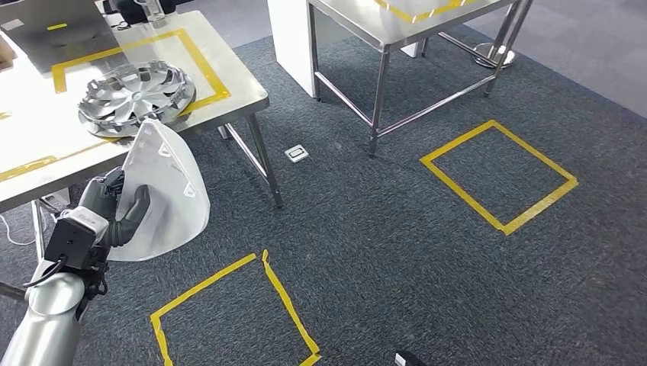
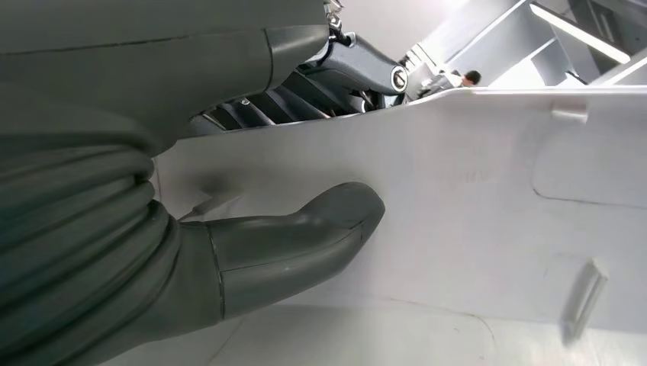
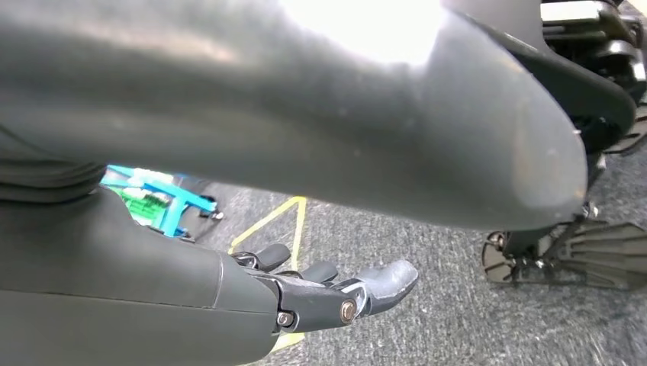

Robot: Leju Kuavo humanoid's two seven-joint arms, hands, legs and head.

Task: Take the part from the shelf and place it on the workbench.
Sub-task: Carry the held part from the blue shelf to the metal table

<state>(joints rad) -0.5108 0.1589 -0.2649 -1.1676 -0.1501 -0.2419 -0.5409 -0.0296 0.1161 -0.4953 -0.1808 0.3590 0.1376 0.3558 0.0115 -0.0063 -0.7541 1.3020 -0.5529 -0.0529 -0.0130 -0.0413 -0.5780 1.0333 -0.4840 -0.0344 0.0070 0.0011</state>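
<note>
Part (image 1: 164, 194): white curved panel, at 8 o'clock in head view, held upright by left hand (image 1: 111, 210) just off worktop (image 1: 229, 76) front edge, over carpet. Thumb (image 2: 305, 236) presses panel's inner face, fingers (image 2: 252, 110) behind; firm grasp. Silver hubcap (image 1: 137, 93) lies on worktop inside yellow tape outline, at 12 o'clock from part, close behind its top edge. Second steel table (image 1: 381, 46) at 1 o'clock. Yellow tape squares (image 1: 500, 175) on carpet at 3 and 6 o'clock. Right hand (image 3: 320, 293) hangs over carpet, fingers loosely extended, holding nothing.
</note>
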